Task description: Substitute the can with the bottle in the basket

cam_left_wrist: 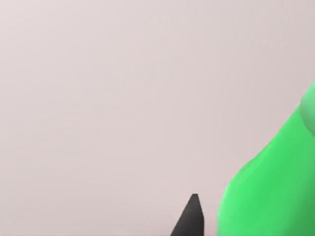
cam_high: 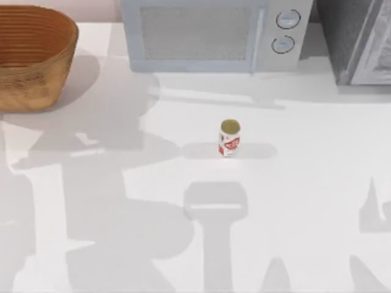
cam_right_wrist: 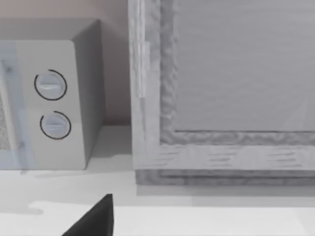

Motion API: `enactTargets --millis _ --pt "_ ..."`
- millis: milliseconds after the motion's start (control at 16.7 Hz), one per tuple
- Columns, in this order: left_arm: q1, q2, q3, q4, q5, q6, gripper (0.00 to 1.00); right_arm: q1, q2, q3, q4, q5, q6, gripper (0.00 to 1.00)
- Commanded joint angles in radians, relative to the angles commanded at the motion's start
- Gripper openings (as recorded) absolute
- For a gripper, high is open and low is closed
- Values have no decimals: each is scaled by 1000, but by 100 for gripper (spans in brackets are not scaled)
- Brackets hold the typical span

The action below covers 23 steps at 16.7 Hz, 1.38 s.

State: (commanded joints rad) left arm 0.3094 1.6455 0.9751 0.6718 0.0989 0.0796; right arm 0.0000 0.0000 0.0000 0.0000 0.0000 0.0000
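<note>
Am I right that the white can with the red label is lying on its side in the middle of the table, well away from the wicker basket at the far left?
Not quite: the can is standing upright, not lying on its side; the top view shows its gold top facing up. The rest holds: it is mid-table, well apart from the basket at the far left.

Colours and patterns on a white table (cam_high: 317,183)

The basket (cam_high: 30,67) at ten o'clock is tan woven wicker outside, with orange-brown ribs inside. Near the centre, the can (cam_high: 229,138) is white with red label markings and a dull gold top. The microwave (cam_high: 211,33) at twelve o'clock is pale grey, with a speckled door panel and two dark-ringed round knobs. The bottle (cam_left_wrist: 268,191) is bright green beside a black fingertip (cam_left_wrist: 191,219) of the left hand, against a pale pinkish wall.
</note>
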Motion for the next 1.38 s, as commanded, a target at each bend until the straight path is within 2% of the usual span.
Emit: enactTargets --millis 240,480,900,1380 --pt "-92 -28 120 -319 34 -10 0 0 0 0 0 0 0 100" --pt "-165 -61 201 -469 61 -24 0 0 0 0 0 0 0 100" --pt "-172 -44 221 -463 60 -26 0 0 0 0 0 0 0 100" --pt "-193 152 287 -338 46 -30 0 0 0 0 0 0 0 100"
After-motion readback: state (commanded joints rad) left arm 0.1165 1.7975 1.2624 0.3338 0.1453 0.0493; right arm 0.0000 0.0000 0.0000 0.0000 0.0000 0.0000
